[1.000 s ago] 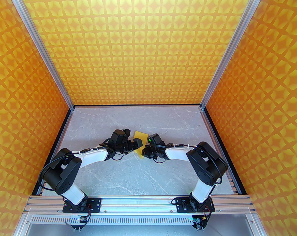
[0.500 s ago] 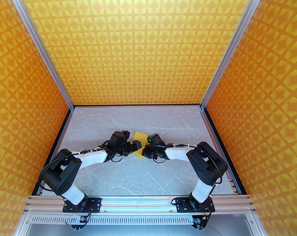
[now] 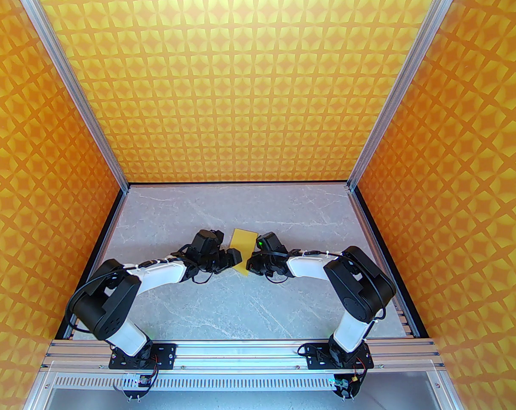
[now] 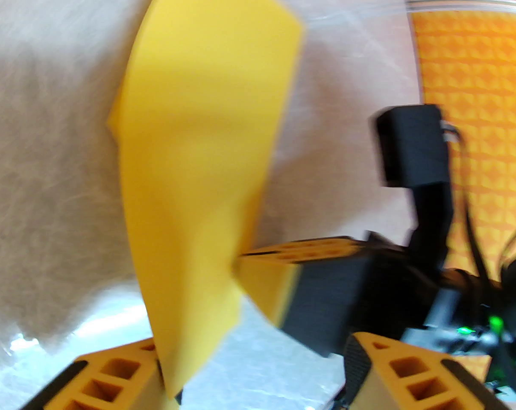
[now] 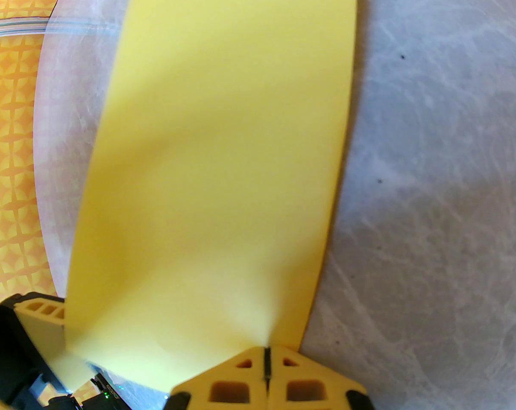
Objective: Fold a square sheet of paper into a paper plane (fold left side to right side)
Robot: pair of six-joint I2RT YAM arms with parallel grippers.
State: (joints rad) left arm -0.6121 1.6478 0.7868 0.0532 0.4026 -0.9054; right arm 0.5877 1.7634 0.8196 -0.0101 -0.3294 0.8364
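The right gripper [image 5: 265,359] is seen with its jaws pressed fully together, and the near edge of the square sheet of paper [image 5: 224,165] is pinched between them. From that grip the sheet is carried away from the right gripper as a long, narrow yellow band, bowed rather than laid flat on the desk [image 3: 249,306].

The narrow outline, and a small corner offset along one long edge in the left wrist view, suggest that the left side has been brought over to the right side. Whether a sharp crease has been pressed cannot be told through the blur. The first fold is therefore judged to be made or nearly made, while its flattening and the later nose and wing folds are judged to be left.

Just beside the right gripper, across the sheet from it, the left gripper [image 4: 253,357] is found with its jaws standing partly apart. A lower corner of the sheet hangs between them, close against one finger, but no closed grip on it is shown.
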